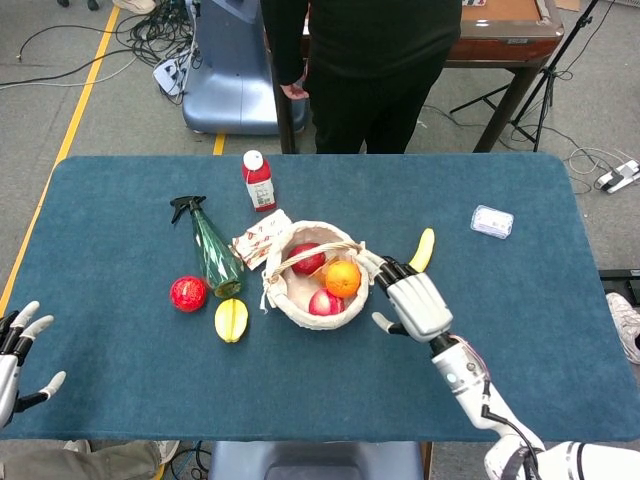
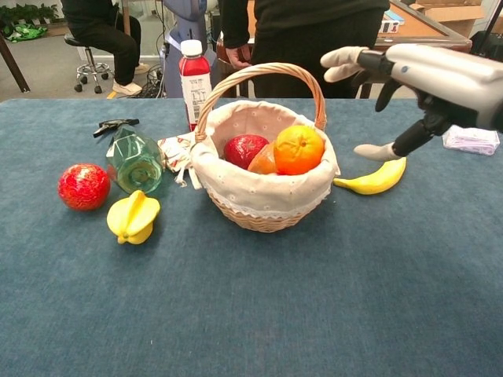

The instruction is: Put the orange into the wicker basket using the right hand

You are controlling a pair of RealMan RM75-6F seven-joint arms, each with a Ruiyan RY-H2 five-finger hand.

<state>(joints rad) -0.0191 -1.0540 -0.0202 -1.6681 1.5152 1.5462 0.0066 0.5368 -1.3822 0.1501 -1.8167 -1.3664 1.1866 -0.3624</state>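
The orange [image 1: 343, 277] [image 2: 299, 148] lies inside the wicker basket [image 1: 283, 291] [image 2: 263, 199], on top of the other fruit near its right rim. My right hand [image 1: 414, 302] [image 2: 428, 78] hovers just right of the basket with its fingers spread and nothing in them. Its thumb hangs beside the basket's right rim. My left hand [image 1: 18, 352] is at the table's near left edge, fingers apart and empty; the chest view does not show it.
A red fruit [image 2: 245, 148] and another orange-coloured fruit share the basket. Left of it lie a green spray bottle [image 1: 214, 250], a red ball-like fruit [image 1: 188, 293], a yellow starfruit [image 1: 231, 319] and a red bottle [image 1: 259, 180]. A small plastic box [image 1: 491, 220] sits far right. A person stands behind the table.
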